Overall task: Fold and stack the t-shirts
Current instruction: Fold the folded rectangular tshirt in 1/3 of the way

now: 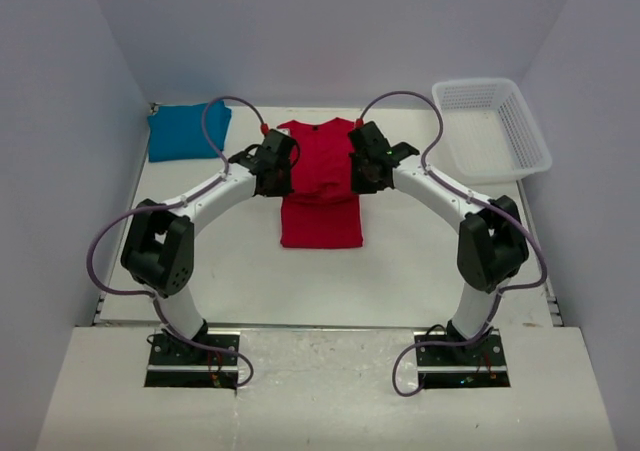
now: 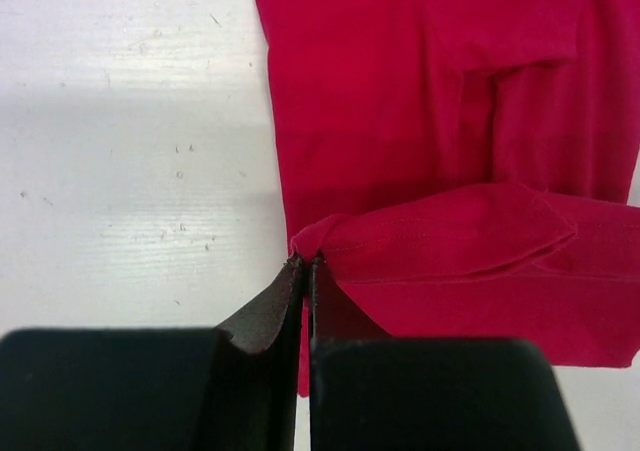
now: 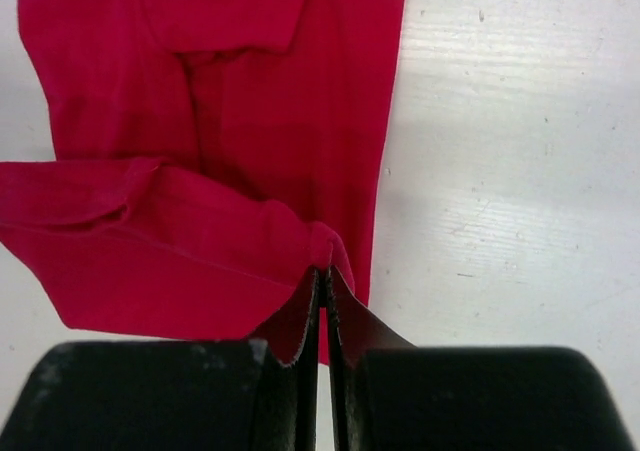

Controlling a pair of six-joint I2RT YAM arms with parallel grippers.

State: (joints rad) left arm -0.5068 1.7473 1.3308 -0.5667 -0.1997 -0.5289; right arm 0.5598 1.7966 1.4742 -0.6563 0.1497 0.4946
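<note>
The red t-shirt (image 1: 320, 196) lies lengthwise on the worktop (image 1: 420, 271), left of the white basket (image 1: 538, 141) and well apart from it. The teal t-shirt (image 1: 188, 131) sits farther left of the basket, at the far corner, already a compact bundle.

The step in hand looks like the crosswise fold of the red shirt, whose sides appear to be turned in already. The left claw (image 2: 303, 263) is pressed together on the corner of a doubled-over flap with a stitched edge, on the side of the shirt away from the basket. The right claw (image 3: 323, 271) is likewise pressed together, pinching the flap's other corner on the basket side. Between them the flap runs across the shirt, slightly puckered at each pinch.

The next move probably calls for both arms to travel together at one height and pace, so the flap lands square on the layer beneath. Only then should they let go. Stacking with the teal shirt is not yet done.
</note>
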